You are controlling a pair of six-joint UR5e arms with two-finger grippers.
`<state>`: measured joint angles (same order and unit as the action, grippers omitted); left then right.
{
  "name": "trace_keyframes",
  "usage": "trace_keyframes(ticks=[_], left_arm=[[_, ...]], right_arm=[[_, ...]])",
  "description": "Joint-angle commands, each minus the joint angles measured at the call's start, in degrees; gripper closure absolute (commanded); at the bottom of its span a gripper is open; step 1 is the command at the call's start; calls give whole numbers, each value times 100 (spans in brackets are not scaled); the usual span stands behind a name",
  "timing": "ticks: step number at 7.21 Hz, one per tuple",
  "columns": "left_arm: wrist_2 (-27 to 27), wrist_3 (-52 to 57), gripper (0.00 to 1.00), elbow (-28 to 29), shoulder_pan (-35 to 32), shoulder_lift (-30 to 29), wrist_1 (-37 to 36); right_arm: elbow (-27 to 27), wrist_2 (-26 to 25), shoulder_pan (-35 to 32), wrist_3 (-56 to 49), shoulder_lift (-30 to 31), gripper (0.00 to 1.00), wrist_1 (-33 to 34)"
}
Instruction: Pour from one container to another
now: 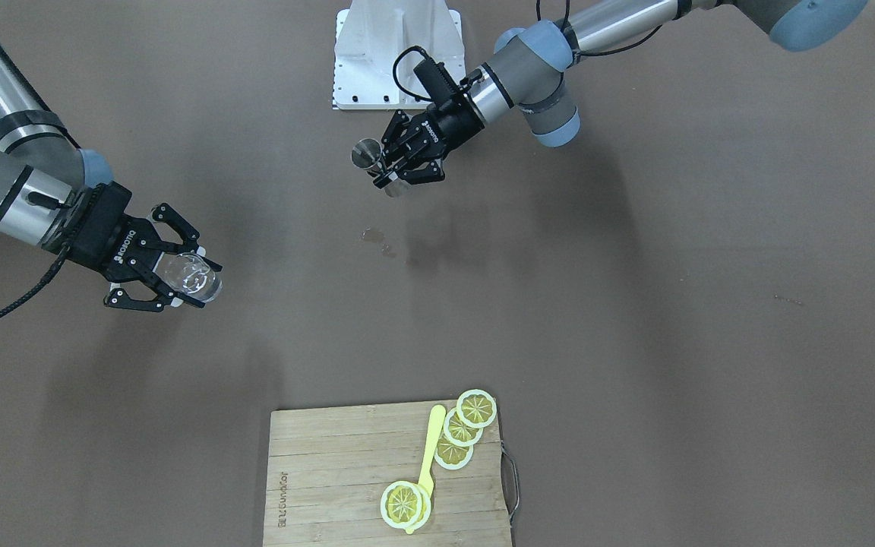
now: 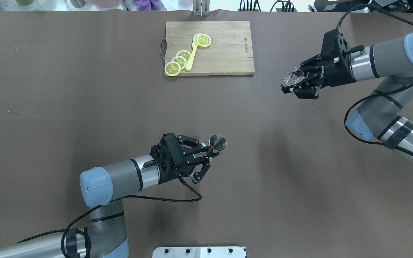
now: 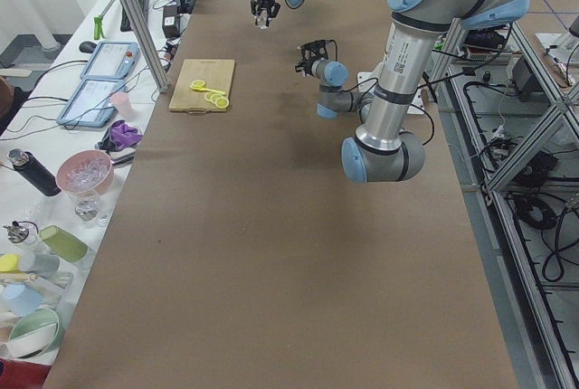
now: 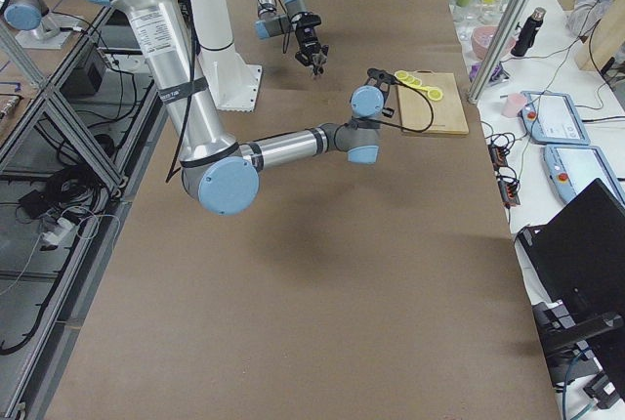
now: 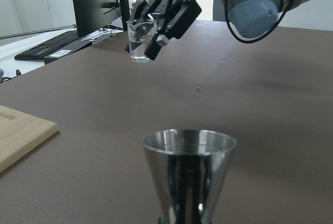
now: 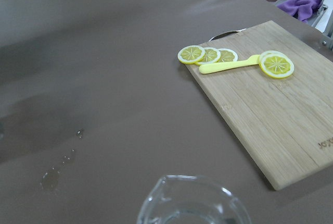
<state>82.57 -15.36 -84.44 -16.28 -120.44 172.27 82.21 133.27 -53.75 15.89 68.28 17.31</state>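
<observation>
The worktop (image 2: 84, 89) is smooth and brown, with a wooden cutting board (image 2: 228, 53) at its far edge. On the right, held off the surface, the right end effector (image 2: 297, 85) is closed around the glass cup (image 2: 289, 76), which is upright and seems to hold some clear liquid. Nearer the middle, well apart from it, the left end effector (image 2: 209, 153) is clamped on the waist of the steel jigger (image 2: 218, 142), mouth up. The cup looks light, slick and breakable, so a gentle hold on its wall, lip free, suits it. The jigger is stiff but might pivot at the waist.
</observation>
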Motion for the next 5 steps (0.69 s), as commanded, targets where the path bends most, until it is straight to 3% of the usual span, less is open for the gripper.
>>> trace_keyframes(ticks=[1, 5], left_arm=[[-257, 6, 100, 15, 11, 46, 272], [-522, 199, 100, 139, -86, 29, 254]], right_arm=[[636, 24, 57, 19, -43, 100, 745], [1560, 76, 312, -59, 71, 100, 1379]])
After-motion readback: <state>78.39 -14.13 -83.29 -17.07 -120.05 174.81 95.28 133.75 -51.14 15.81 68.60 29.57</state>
